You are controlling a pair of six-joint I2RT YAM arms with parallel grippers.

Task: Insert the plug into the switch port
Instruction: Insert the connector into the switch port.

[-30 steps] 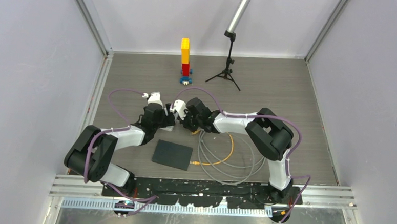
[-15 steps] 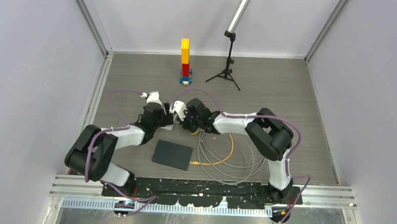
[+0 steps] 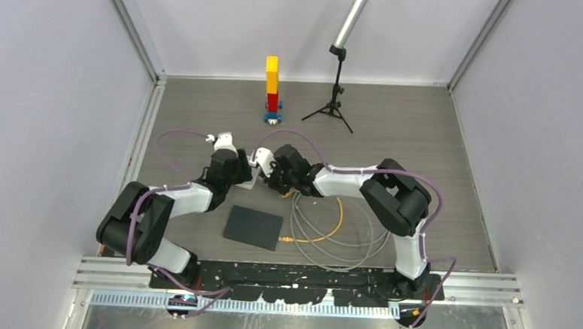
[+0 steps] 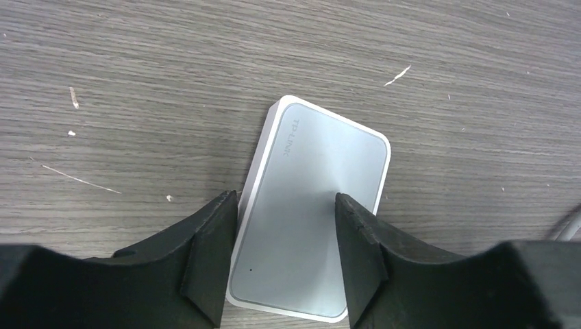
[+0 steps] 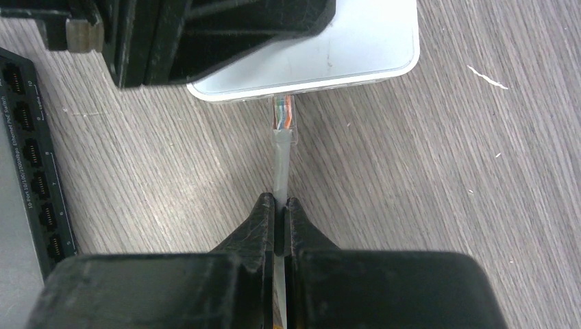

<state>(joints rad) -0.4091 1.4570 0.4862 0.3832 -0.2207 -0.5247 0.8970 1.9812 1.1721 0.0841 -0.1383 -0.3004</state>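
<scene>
The white switch box (image 4: 315, 205) lies flat on the wooden table. My left gripper (image 4: 284, 257) is open over its near end. The left finger (image 4: 209, 267) is beside the box's left side and the right finger (image 4: 363, 260) overlaps its right edge; I cannot tell whether they touch it. My right gripper (image 5: 281, 203) is shut on the grey cable (image 5: 281, 168) just behind the clear plug (image 5: 283, 120). The plug's front end meets the box's side wall (image 5: 308, 86); the switch port itself is hidden there. In the top view both grippers (image 3: 244, 178) (image 3: 276, 185) meet mid-table.
A black switch (image 3: 253, 227) with a row of ports (image 5: 31, 171) lies near my left arm. Grey cable loops (image 3: 344, 246) and an orange cable (image 3: 338, 216) lie by the right arm. A brick tower (image 3: 271, 88) and a small tripod (image 3: 334, 99) stand at the back.
The left gripper's jaws have narrowed over the white box. Both arms have barely shifted, and the right gripper still holds the cable.
</scene>
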